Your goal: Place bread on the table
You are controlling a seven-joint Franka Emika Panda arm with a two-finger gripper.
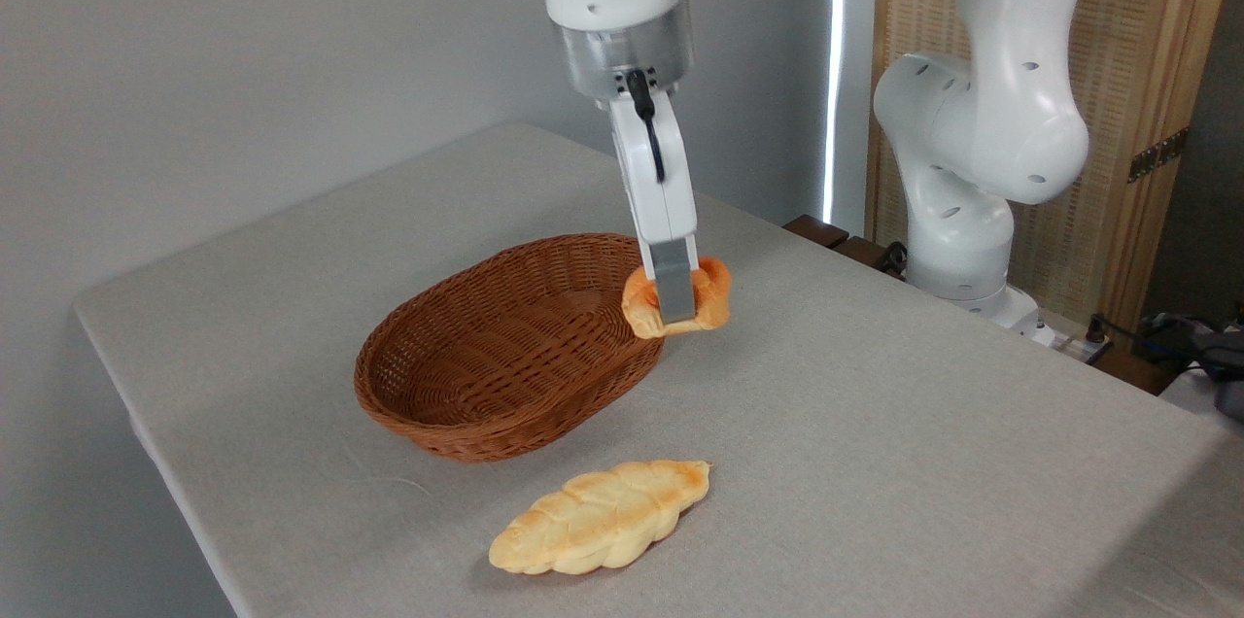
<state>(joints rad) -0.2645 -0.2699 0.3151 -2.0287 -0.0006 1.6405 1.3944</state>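
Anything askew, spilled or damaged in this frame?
Nothing stands out. The gripper holds the bun beside the basket rim. The braided loaf lies flat and whole on the table.

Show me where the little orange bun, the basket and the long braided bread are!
bread (716,299): fixed camera, its right lobe beside the finger.
wicker basket (442,409): fixed camera, the front outer wall.
braided loaf (601,516): fixed camera, middle of its top.
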